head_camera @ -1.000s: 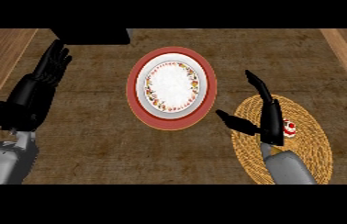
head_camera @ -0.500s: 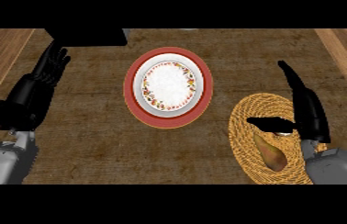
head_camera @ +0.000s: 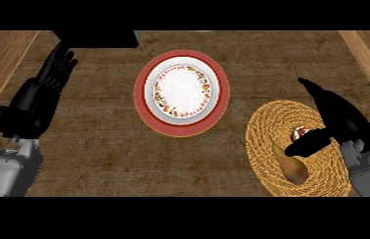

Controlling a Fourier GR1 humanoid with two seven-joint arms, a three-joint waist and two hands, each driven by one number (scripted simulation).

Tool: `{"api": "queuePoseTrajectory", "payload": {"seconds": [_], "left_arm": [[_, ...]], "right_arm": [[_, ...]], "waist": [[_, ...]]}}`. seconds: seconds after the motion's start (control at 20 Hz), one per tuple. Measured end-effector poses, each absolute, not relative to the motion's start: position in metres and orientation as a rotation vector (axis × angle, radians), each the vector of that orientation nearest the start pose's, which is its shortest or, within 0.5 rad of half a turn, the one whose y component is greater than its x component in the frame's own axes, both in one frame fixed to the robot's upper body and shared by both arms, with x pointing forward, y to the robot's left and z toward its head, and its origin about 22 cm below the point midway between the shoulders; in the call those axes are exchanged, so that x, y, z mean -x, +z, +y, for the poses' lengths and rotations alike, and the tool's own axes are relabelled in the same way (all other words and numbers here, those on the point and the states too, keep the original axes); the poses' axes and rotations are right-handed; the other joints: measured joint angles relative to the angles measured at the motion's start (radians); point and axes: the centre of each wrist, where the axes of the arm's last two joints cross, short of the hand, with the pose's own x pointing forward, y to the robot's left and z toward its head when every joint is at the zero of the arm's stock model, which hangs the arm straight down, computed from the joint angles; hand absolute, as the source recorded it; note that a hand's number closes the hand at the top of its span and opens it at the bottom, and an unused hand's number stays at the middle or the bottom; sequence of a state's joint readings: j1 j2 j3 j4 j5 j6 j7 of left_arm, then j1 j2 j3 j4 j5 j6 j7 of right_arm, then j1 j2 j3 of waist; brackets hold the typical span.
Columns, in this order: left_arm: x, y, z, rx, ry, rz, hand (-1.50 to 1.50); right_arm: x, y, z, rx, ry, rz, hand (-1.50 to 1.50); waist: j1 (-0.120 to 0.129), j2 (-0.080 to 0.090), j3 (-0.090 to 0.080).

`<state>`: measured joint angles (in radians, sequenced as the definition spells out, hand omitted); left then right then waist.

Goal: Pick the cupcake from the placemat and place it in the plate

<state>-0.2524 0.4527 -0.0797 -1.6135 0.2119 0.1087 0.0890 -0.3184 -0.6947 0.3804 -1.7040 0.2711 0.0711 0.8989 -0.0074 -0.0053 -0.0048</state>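
My right hand hung open over the placemat at lower right, thumb beside the half-hidden cupcake, ready to grasp; plate waited centre; left hand rested open.

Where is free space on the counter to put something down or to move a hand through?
Bare counter lies between the left hand and the plate, and below the plate. A narrower strip lies between the plate and the placemat. The placemat is crowded: the right hand, the cupcake and a brown object are there.
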Motion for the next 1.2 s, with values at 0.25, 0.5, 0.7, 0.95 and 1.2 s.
{"api": "queuePoseTrajectory", "payload": {"seconds": [0.25, 0.5, 0.7, 0.95, 1.2], "left_arm": [[-0.295, 0.106, 0.284, -0.14, -0.231, -1.742, 0.0], [-0.298, 0.105, 0.281, -0.148, -0.239, -1.746, 0.0], [-0.298, 0.102, 0.283, -0.143, -0.231, -1.74, 0.0], [-0.303, 0.104, 0.282, -0.141, -0.231, -1.744, 0.0], [-0.298, 0.104, 0.28, -0.141, -0.233, -1.74, 0.0]], "right_arm": [[-0.283, 0.137, -0.248, 0.796, 0.845, -0.835, -1.5], [-0.288, 0.125, -0.25, 0.834, 0.85, -0.776, -1.5], [-0.289, 0.118, -0.26, 0.862, 0.855, -0.708, -1.5], [-0.292, 0.098, -0.267, 0.872, 0.86, -0.629, -1.5], [-0.294, 0.085, -0.276, 0.859, 0.853, -0.586, -1.5]], "waist": [[0.006, 0.003, 0.003], [0.008, 0.005, 0.004], [0.007, 0.005, 0.004], [0.007, 0.006, 0.004], [0.009, 0.005, 0.005]]}}
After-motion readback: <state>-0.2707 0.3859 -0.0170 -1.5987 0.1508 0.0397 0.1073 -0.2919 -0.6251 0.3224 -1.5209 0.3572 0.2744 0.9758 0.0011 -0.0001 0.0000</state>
